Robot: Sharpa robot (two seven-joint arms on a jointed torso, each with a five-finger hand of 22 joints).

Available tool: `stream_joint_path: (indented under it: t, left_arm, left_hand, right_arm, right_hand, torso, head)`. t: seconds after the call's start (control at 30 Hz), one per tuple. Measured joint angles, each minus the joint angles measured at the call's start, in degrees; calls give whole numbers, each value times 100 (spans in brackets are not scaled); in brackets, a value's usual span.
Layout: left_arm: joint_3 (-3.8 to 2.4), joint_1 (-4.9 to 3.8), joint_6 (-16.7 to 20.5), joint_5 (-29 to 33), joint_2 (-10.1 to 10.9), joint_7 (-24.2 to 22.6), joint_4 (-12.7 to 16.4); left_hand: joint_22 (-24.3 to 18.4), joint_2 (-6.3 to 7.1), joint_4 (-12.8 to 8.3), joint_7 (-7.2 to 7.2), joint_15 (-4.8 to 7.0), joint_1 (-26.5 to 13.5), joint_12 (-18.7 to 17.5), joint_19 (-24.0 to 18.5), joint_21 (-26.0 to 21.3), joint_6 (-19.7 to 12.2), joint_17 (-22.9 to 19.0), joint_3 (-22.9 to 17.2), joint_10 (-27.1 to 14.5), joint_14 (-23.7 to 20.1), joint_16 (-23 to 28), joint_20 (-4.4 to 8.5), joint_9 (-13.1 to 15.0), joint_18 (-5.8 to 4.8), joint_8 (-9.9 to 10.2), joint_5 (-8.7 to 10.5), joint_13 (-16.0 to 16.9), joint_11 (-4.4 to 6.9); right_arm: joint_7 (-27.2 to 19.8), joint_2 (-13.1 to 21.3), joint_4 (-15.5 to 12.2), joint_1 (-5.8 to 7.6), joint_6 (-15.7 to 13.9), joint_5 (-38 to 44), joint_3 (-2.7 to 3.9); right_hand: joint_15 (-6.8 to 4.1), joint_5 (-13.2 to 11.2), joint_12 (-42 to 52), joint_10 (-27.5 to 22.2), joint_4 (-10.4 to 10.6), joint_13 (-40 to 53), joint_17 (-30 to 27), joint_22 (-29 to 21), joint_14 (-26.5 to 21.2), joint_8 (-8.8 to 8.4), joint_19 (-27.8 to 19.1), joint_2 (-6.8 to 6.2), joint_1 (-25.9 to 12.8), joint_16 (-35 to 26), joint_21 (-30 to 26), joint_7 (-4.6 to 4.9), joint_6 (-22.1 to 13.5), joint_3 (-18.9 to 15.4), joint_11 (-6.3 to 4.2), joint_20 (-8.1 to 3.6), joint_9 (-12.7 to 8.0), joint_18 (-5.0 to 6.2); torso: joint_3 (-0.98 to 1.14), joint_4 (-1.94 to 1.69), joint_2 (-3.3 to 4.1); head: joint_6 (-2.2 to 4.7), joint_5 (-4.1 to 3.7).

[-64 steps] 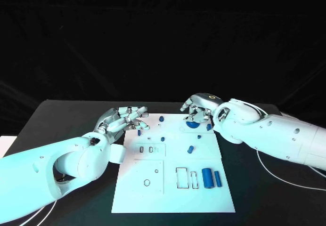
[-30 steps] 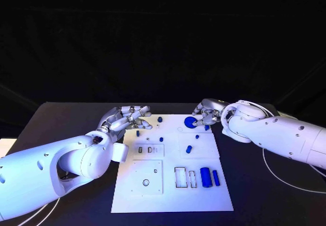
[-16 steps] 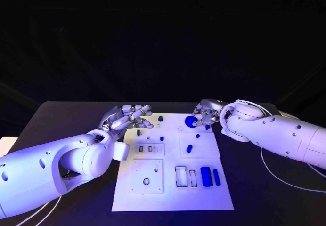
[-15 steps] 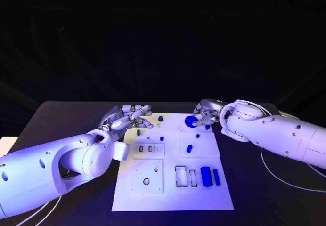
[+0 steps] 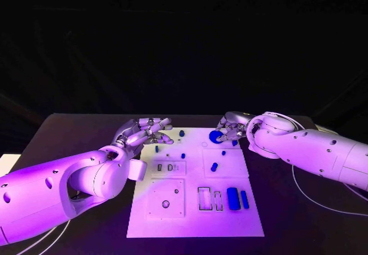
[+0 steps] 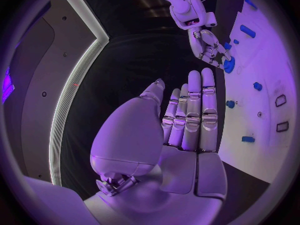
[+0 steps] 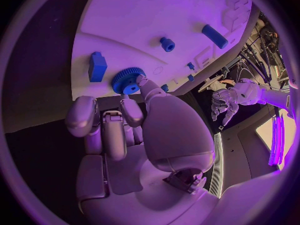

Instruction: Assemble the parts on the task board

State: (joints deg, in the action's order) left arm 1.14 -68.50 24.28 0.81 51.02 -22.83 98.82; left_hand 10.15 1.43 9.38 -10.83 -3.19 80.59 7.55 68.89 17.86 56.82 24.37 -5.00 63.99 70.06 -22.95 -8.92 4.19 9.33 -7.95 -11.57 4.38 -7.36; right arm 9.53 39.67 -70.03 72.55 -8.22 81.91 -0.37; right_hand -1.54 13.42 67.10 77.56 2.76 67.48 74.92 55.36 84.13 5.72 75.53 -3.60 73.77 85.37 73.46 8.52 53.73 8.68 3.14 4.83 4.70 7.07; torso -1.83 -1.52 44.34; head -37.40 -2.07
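Right hand (image 5: 228, 127) | fingers touching gear (image 5: 215, 136) | left hand (image 5: 147, 130) open-fingered

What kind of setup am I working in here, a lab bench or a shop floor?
Likely a lab test bench: a black table against a dark backdrop, a white task board with small blue parts like the gear, and nothing else out.
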Motion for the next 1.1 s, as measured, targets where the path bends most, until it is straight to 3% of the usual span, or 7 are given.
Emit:
stream_joint_path:
  t: [0.23, 0.33, 0.57, 0.8, 0.87, 0.9, 1.1]
  left_arm:
    - [0, 0, -6, 0, 0, 7, 0]
    - [0, 0, -11, 0, 0, 11, 0]
    - [0, 0, -20, 0, 1, 19, -2]
    - [0, 0, -30, 0, 3, 26, -6]
    - [0, 0, -35, 0, 3, 28, -14]
    - [0, 0, -37, 0, 3, 29, -19]
    - [0, 1, -47, 0, 4, 36, -52]
  left_hand:
    - [0, 0, 0, 0, 0, 0, 0, 0, 0, 0, 0, 0, 0, 0, 0, 0, 0, 0, 0, 0, 0, 0]
    - [0, 0, 0, 0, 0, 0, 0, 0, 0, 0, -1, 0, 0, 0, 0, 0, 0, 0, 0, 0, 0, 0]
    - [-1, 0, 0, 0, 0, 0, 0, 0, 0, 0, 0, 0, 0, 0, 0, 0, 0, 0, 0, 0, 0, 0]
    - [0, 0, 0, 0, 0, 0, 0, 0, 0, 0, 6, 0, 0, 0, 0, 0, -1, 0, 0, 0, -5, 0]
    - [4, 0, 0, 0, 0, 0, 0, 0, 0, 0, 6, 0, 0, 0, 0, 0, -1, 0, 0, 0, -5, 0]
    - [4, 0, 0, 0, 0, 0, 0, 0, 0, 0, 6, 0, 0, 0, 0, 0, -1, 0, 0, 0, -5, 0]
    - [4, 0, 0, 0, 0, 0, 0, 0, 0, 0, 6, 0, 0, 0, 0, 0, -1, 0, 0, 0, -5, 0]
  right_arm:
    - [16, -30, 24, 5, 6, 35, 4]
    - [31, -40, 17, 4, 6, 127, 7]
    - [59, -45, -38, -13, -7, 500, 21]
    - [81, -22, -162, -44, -149, 759, 13]
    - [88, 2, -244, -61, -220, 775, 2]
    - [91, 13, -288, -70, -253, 776, -5]
    - [125, 66, -602, -78, -525, 758, -17]
  right_hand:
    - [0, -212, 192, 91, -81, 209, 0, 94, 0, 70, 21, 143, 143, 28, 67, -39, 182, 133, -30, -21, 23, 0]
    - [0, -324, 265, 128, -167, 295, -1, 147, 0, 113, 41, 147, 218, 55, 102, -48, 252, 219, -23, -41, 24, 0]
    - [0, -359, 434, 226, -288, 476, -1, 258, 0, 160, 82, 125, 296, 78, 156, -83, 412, 382, -82, -42, 25, 0]
    - [0, -329, 495, 277, -244, 563, -1, 312, 0, 166, 103, 144, 307, 78, 216, -78, 421, 489, -93, -63, 22, 1]
    - [0, -261, 500, 287, -220, 581, -1, 340, 0, 167, 124, 158, 292, 78, 219, -76, 423, 514, -103, -83, 22, -6]
    - [-4, -240, 500, 288, -207, 588, -1, 352, -4, 168, 124, 158, 291, 78, 219, -74, 425, 528, -103, -83, 21, -64]
    - [-21, -176, 501, 297, -179, 600, -1, 400, -22, 169, 135, 179, 176, 78, 246, -64, 436, 567, -112, -94, 21, -63]
  torso:
    - [1, 1, 0]
    - [1, 0, 0]
    - [5, 0, 0]
    - [5, 2, 0]
    - [5, 1, 0]
    - [6, 1, 0]
    - [5, -9, 0]
  head:
    - [-19, -4]
    - [-24, -5]
    - [-39, -5]
    - [-38, 3]
    - [-37, 3]
    - [-38, 3]
    - [-54, -5]
